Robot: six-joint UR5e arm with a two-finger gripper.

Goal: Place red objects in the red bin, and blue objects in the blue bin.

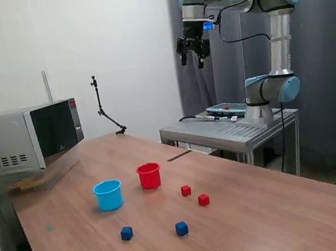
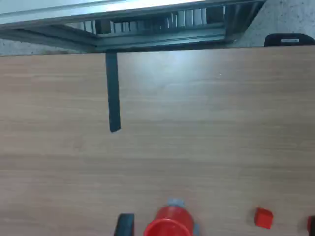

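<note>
- On my wooden table (image 1: 268,212) the blue bin (image 1: 109,195) stands farthest toward the exterior view's left.
- The red bin (image 1: 149,175) stands at its 2 o'clock.
- Two blue cubes (image 1: 127,233) (image 1: 181,228) sit in front of the bins.
- Two red cubes (image 1: 186,190) (image 1: 203,200) sit at the red bin's 4 o'clock.
- My gripper (image 1: 194,62) hangs high up, fingers apart, holding nothing.

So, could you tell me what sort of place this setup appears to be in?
Probably a robotics lab or test room: a UR5e arm bolted to a metal stand, dark curtains behind it, and a wooden table with a microwave and sorting props.
</note>
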